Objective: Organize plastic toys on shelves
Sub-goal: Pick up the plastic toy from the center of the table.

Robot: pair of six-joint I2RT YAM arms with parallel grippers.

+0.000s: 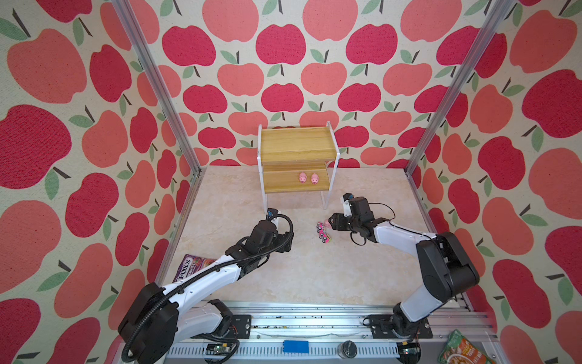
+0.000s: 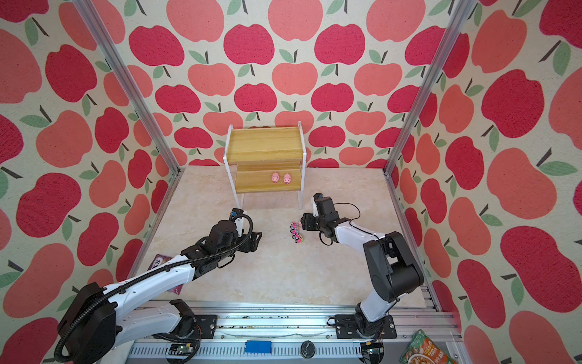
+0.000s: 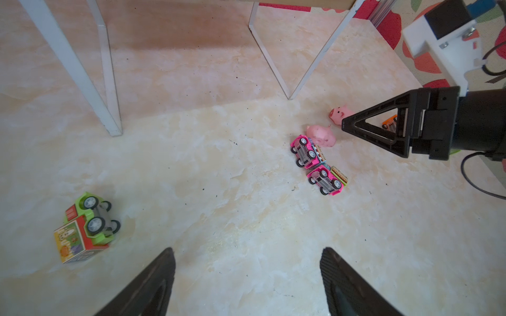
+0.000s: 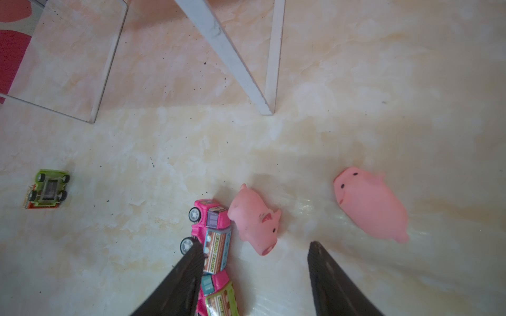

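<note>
We find the two-tier rack [image 1: 296, 138] against the back wall, with a pair of pink pigs [image 1: 302, 177] side by side on its lower board; the upper board carries nothing. The remaining toys lie on the floor in front of the rack. Near its front right leg a nearer pig [image 4: 254, 221] lies on its side touching a pink truck [image 4: 212, 227]. A second pink truck [image 4: 216, 295] touches the first, and a farther pig [image 4: 369, 202] lies apart from these. A green truck [image 3: 87, 227] is tipped over well apart from that cluster. An orange truck [image 3: 390, 121] shows only in part behind the right gripper [image 4: 256, 246]. That gripper hangs low over the cluster, jaws parted and empty, one finger above the pink truck. The left gripper [image 3: 247, 250] is spread wide and holds nothing. In our judgement the pigs are light, soft and rounded, liable to squeeze out; take them across the flanks at mid-body. The trucks appear rigid, light and free-rolling; grip the flat body sides, never the wheels.
</note>
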